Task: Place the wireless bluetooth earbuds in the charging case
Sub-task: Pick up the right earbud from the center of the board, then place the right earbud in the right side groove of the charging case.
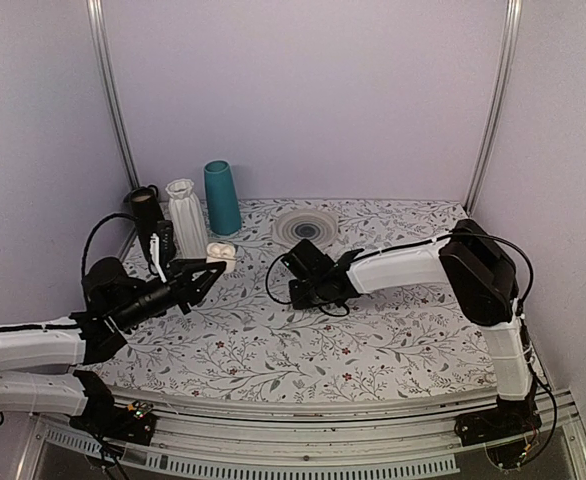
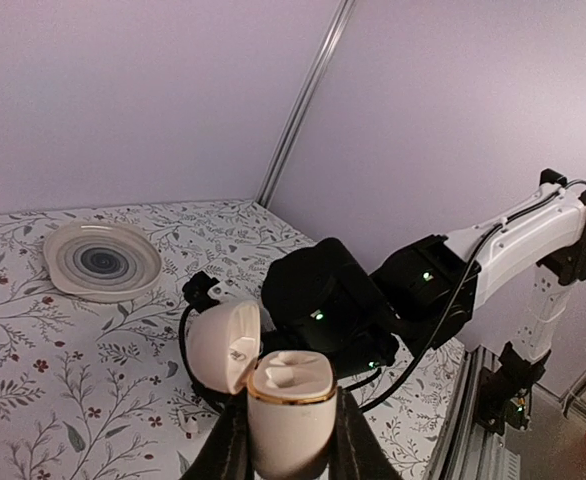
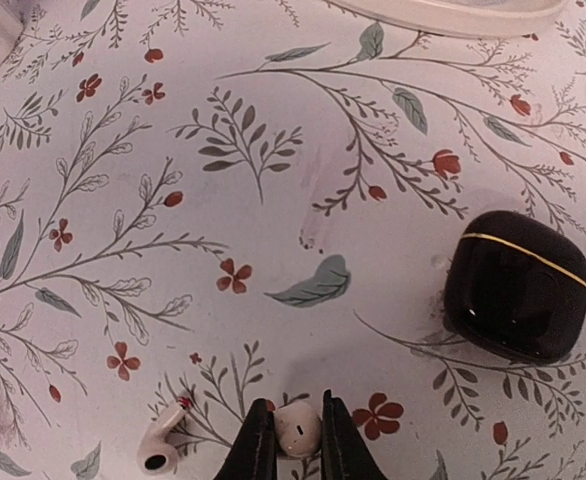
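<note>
The cream-white charging case (image 2: 291, 395) stands upright with its lid (image 2: 223, 345) swung open to the left. My left gripper (image 2: 291, 432) is shut on its base and holds it above the table; from above, the case (image 1: 220, 252) sits at the tip of the left gripper (image 1: 211, 266). My right gripper (image 3: 298, 428) is down at the tablecloth, shut on a white earbud (image 3: 298, 432). A second white earbud (image 3: 161, 446) lies on the cloth just left of those fingers. From above, the right gripper (image 1: 301, 290) hides both earbuds.
A closed black case with a gold line (image 3: 518, 285) lies right of my right gripper. A ringed plate (image 1: 306, 227) sits at the back centre. A ribbed white vase (image 1: 185, 215), a teal vase (image 1: 221, 197) and a black object (image 1: 143, 205) stand at the back left.
</note>
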Available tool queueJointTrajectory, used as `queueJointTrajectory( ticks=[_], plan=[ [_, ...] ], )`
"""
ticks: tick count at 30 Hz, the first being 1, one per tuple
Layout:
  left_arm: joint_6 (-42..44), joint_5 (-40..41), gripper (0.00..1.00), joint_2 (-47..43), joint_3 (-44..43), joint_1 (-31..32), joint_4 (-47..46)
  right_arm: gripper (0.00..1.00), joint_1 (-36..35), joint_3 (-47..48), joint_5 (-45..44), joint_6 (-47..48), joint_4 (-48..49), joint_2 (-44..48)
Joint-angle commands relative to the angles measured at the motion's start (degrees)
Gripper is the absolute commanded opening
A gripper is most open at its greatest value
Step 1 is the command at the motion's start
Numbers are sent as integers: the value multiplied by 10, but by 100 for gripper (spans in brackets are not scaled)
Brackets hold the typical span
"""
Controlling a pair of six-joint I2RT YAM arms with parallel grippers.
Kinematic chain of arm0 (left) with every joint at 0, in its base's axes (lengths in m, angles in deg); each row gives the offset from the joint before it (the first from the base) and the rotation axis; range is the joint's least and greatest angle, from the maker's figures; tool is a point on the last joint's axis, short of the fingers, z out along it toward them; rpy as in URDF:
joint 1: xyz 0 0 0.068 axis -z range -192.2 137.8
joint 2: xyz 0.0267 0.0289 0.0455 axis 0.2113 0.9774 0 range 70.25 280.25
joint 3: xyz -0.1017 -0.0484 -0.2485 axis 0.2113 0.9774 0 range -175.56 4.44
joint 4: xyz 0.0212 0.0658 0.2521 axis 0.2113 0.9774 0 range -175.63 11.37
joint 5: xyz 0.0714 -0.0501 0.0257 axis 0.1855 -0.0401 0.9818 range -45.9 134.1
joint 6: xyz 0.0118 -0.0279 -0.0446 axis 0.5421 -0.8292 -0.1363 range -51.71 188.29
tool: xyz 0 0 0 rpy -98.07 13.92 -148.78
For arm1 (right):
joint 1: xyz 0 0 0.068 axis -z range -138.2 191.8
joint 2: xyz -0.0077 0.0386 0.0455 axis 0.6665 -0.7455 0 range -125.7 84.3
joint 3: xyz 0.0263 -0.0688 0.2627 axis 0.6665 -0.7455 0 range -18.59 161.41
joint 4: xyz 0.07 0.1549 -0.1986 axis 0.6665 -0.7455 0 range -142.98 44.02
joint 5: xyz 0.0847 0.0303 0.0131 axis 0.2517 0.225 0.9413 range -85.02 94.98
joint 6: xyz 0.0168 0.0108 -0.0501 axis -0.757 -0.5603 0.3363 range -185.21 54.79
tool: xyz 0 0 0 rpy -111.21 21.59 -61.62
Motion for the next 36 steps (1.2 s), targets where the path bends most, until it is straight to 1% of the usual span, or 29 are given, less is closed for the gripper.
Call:
queueJointTrajectory(
  ticks=[1,5,13,20,28,36],
  plan=[
    [-8,-32,0,21,-16,-14,-10,11,-1,-61,-17,36,58,81],
    [-4,-56,0,46,-26,-19,-13,11,-2,-115,-24,61,90,141],
    [-6,-138,0,128,-59,-21,-49,11,-6,-227,-29,123,147,279],
    [-18,-207,0,205,-109,-21,-81,12,-23,-282,-30,185,181,373],
    [-34,-256,0,283,-169,-20,-58,12,-53,-314,-29,230,201,439],
    [-68,-311,0,336,-202,-19,-85,12,-89,-316,-72,274,218,452]
  ],
)
